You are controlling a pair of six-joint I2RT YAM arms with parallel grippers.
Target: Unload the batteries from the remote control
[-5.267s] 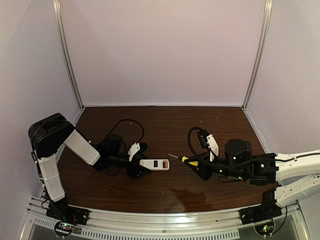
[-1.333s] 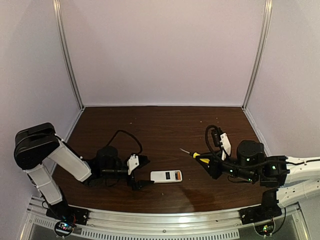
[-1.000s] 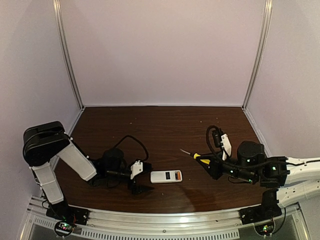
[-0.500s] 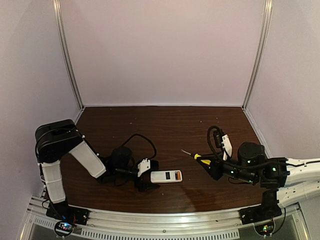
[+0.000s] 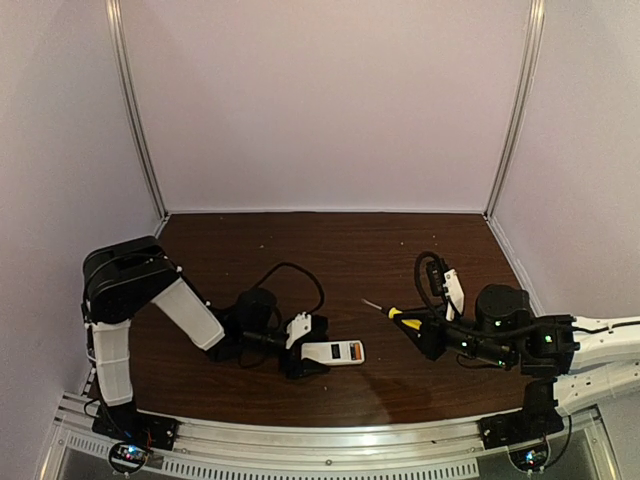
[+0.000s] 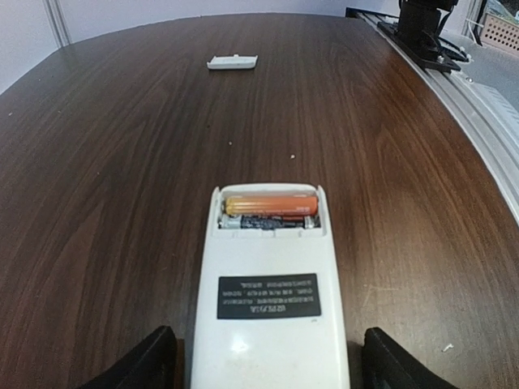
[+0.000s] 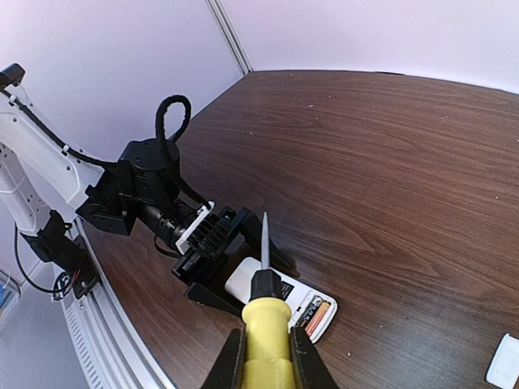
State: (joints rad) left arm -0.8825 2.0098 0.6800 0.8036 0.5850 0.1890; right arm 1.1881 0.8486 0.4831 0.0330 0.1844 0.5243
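The white remote control [image 5: 330, 353] lies back side up on the brown table, its battery bay open at its right end. An orange battery [image 6: 270, 203] and a darker cell [image 6: 263, 221] sit in the bay, also seen from above [image 5: 353, 351]. My left gripper [image 5: 311, 350] is open, its fingers [image 6: 150, 365] standing either side of the remote's [image 6: 268, 300] left end with gaps. My right gripper [image 5: 425, 336] is shut on the yellow-handled screwdriver [image 7: 266, 340], held above the table to the right of the remote [image 7: 243, 279], tip pointing towards it.
The small white cover piece [image 6: 233, 61] lies apart on the table, seen also at the right wrist view's corner [image 7: 504, 361]. A metal rail [image 5: 320, 440] runs along the near edge. Lilac walls close the back and sides.
My left gripper has slid right along the table until its open fingers stand around the remote's left end. The remote and the right arm with the screwdriver have barely moved in the last second.
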